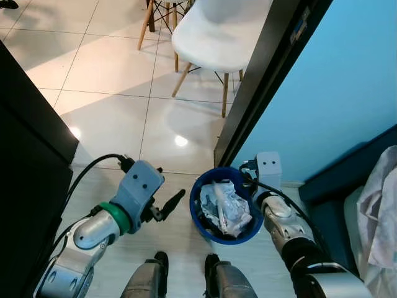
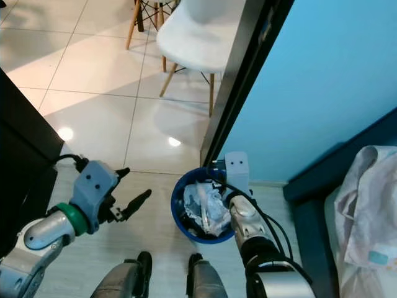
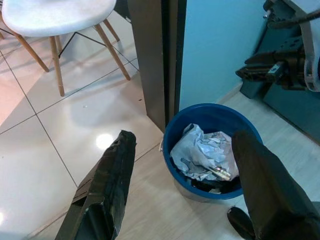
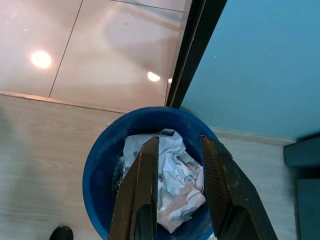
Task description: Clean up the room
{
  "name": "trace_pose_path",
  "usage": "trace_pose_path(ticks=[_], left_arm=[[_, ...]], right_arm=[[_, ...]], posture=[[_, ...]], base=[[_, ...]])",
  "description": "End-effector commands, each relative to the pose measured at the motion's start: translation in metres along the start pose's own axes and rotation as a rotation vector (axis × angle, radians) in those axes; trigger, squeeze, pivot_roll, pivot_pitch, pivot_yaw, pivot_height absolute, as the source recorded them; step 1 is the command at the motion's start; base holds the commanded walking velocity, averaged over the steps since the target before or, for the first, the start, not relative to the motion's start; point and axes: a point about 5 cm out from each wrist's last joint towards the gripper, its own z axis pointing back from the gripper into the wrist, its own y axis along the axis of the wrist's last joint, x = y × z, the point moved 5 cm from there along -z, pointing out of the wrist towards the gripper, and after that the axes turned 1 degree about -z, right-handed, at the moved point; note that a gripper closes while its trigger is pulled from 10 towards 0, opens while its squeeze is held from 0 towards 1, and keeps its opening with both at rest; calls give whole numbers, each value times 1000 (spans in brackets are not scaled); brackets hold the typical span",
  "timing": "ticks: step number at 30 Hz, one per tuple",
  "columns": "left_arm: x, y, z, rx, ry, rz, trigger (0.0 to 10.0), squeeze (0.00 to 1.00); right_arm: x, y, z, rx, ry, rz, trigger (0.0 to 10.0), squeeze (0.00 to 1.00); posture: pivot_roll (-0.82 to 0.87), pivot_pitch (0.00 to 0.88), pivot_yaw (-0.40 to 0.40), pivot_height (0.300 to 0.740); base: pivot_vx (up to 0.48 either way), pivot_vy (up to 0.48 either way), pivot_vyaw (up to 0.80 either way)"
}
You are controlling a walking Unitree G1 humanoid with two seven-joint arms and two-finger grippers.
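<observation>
Underfoot, glossy floor tiles meet pale wood flooring beside a blue wall and a white chair. A blue bin of crumpled paper is seen between the released left gripper and the spread, empty right gripper, held directly above it.

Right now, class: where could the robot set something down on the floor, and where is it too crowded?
Free: the glossy tiles between the white chair and the left gripper. Also free is the wood floor left of the blue bin. Crowded: the bin, heaped with crumpled paper, under the right gripper.
</observation>
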Motion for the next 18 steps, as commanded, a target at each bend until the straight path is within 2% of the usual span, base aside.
trace_pose_path(ticks=[1, 6, 7, 8, 9, 10, 12, 13, 18], left_arm=[[5, -6, -1, -27, -15, 26, 10000, 0], [3, -8, -4, -26, 7, 18, 10000, 0], [-3, -15, -9, -42, 59, 4, 10000, 0], [-3, -15, -9, -42, 59, 4, 10000, 0], [-14, -24, -15, -60, 148, 8, 10000, 0], [-14, -24, -15, -60, 148, 8, 10000, 0], [-33, -36, -26, -66, 339, 63, 10000, 0], [-38, -38, -29, -64, 395, 84, 10000, 0], [-41, -40, -33, -54, 460, 85, 10000, 0]], right_arm=[[0, -7, 2, -17, -2, -8, 10000, 0], [-5, 1, 2, 33, 14, 0, 10000, 0], [-8, 3, 3, 56, 25, -12, 10000, 0], [-8, 3, 3, 56, 25, -12, 10000, 0], [-12, 6, 5, 91, 45, -28, 10000, 0], [-12, 6, 5, 91, 45, -28, 10000, 0], [-22, 19, 12, 193, 92, -52, 10000, 0], [-25, 25, 15, 230, 108, -55, 10000, 0], [-26, 42, 22, 332, 104, -62, 10000, 0]], posture=[[-5, 251, 46, 723], [-14, 229, 39, 723], [-31, 191, 29, 723], [-31, 191, 29, 723], [-48, 166, 21, 723], [-48, 166, 21, 723], [-59, 141, 9, 723], [-59, 141, 9, 723], [-74, 118, 10, 723]], base=[[0, 0, 0], [0, 0, 0], [0, 0, 0], [0, 0, 0], [0, 0, 0], [0, 0, 0], [0, 0, 0], [0, 0, 0], [0, 0, 0]])
